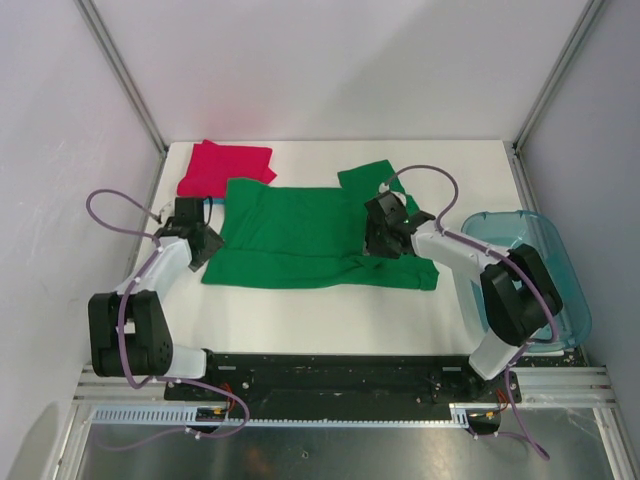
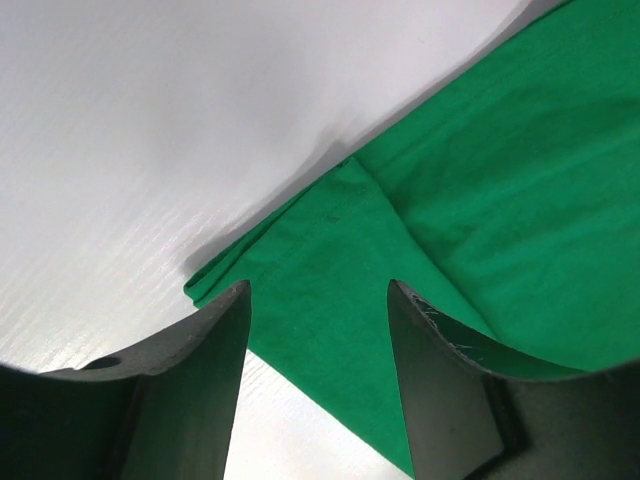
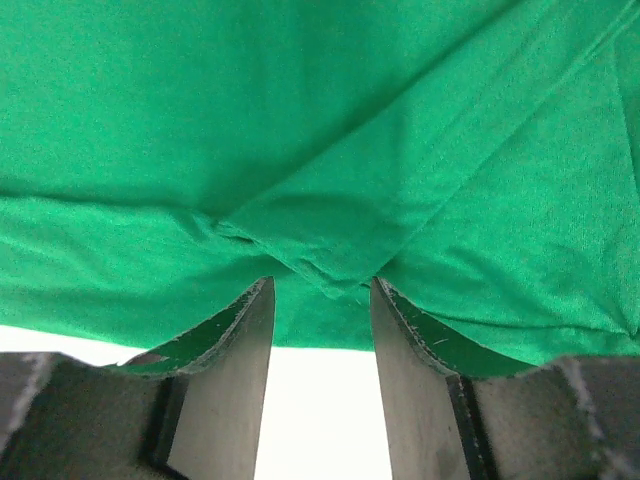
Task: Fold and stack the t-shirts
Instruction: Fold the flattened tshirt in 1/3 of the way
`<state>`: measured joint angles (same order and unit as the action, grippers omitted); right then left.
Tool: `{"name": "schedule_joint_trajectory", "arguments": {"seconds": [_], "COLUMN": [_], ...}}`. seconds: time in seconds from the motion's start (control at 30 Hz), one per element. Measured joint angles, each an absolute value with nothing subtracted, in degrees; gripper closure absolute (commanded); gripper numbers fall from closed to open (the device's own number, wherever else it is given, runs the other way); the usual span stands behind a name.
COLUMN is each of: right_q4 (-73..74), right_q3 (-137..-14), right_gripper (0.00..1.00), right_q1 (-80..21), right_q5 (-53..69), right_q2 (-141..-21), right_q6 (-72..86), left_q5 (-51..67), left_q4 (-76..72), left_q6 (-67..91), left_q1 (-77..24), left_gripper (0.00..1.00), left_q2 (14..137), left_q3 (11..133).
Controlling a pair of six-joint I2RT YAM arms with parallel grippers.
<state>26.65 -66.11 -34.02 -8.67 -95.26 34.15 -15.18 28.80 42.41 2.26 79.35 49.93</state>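
A solid green t-shirt [image 1: 300, 235] lies spread across the middle of the white table, its near edge folded over and one sleeve sticking out at the back right. A magenta-red t-shirt [image 1: 222, 167] lies folded at the back left. My left gripper [image 1: 205, 243] is low at the green shirt's left edge. Its jaws stand open over a layered cloth corner [image 2: 300, 240] that lies flat on the table. My right gripper [image 1: 378, 240] is over the shirt's right part, open, with a puckered fold [image 3: 320, 265] just beyond its fingertips [image 3: 262, 300].
A translucent blue-green plastic bin [image 1: 565, 300] stands at the right edge of the table, beside the right arm. Bare white table [image 1: 330, 310] runs between the shirt and the arm bases. Grey walls close in the back and both sides.
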Motion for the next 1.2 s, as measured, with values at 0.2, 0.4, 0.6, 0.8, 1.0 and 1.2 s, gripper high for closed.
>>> {"name": "schedule_joint_trajectory", "arguments": {"seconds": [0.2,0.4,0.6,0.8,1.0,1.2], "right_q4": [28.1,28.1,27.8,26.5,24.9,25.1], "right_q3": [-65.0,-64.7,-64.6,-64.5,-64.5,-68.0], "right_gripper": [0.53,0.53,0.61,0.88,0.95,0.96], "right_q1": [-35.7,-36.9,-37.5,-37.2,-36.5,-36.4], "right_q5": [-10.2,-10.4,-10.7,-10.8,-11.1,-11.9], "right_q2": [-97.1,-98.7,-100.9,-101.9,-101.9,-104.7], "right_q6": [35.9,36.9,37.7,38.2,38.5,36.9], "left_q5": [-14.3,-14.2,-14.1,-14.1,-14.1,-13.9], "left_q4": [28.8,28.8,28.8,28.8,28.8,28.8], "left_q6": [42.4,42.3,42.0,41.9,41.9,41.5], "left_q1": [2.3,2.4,2.4,2.4,2.7,2.8], "left_gripper": [0.39,0.40,0.40,0.40,0.41,0.41], "left_q2": [79.2,79.1,79.1,79.1,79.1,79.1], "left_q3": [49.0,48.6,48.6,48.6,48.6,48.6]}}
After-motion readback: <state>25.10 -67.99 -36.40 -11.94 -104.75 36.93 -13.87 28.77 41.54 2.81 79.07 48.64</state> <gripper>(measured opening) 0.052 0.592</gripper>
